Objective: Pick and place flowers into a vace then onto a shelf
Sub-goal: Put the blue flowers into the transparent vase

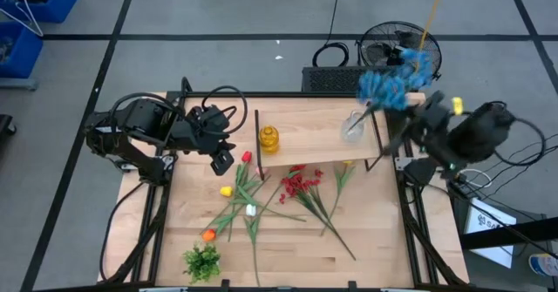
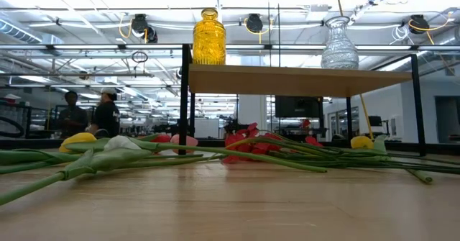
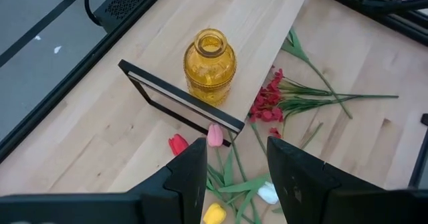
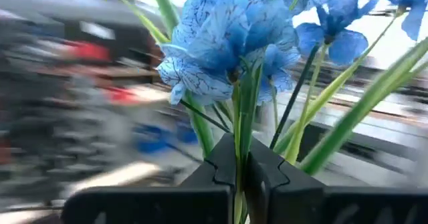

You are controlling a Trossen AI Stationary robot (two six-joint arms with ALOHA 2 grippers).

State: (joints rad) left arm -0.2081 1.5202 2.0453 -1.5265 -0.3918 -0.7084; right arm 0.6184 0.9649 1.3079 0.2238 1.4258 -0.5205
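Observation:
My right gripper (image 1: 411, 100) is shut on a bunch of blue blossoms (image 1: 389, 83), held high over the shelf's right end. The shelf (image 1: 318, 141) carries a yellow vase (image 1: 268, 138) and a clear glass vase (image 1: 351, 126). My left gripper (image 3: 235, 174) hovers open and empty above the table, left of the shelf, near a red tulip (image 1: 247, 157). A red berry spray (image 1: 298, 183) and yellow (image 1: 227, 190), white (image 1: 251, 210) and orange (image 1: 209, 234) tulips lie flat on the tabletop. My right gripper pinches the bunch's green stems (image 4: 241, 150) between its two fingers, just below the blue blossoms. The stems and long leaves rise out past the fingertips (image 4: 221, 170), with the blossoms beyond them. The bunch is lifted clear of the shelf and the table.
A short green leafy clump (image 1: 202, 261) sits at the table's near left. A yellow tulip (image 1: 349, 163) lies under the shelf's right part. A black fan (image 1: 384, 44) and a dark box stand beyond the far edge. People stand far off in the room (image 2: 90, 115).

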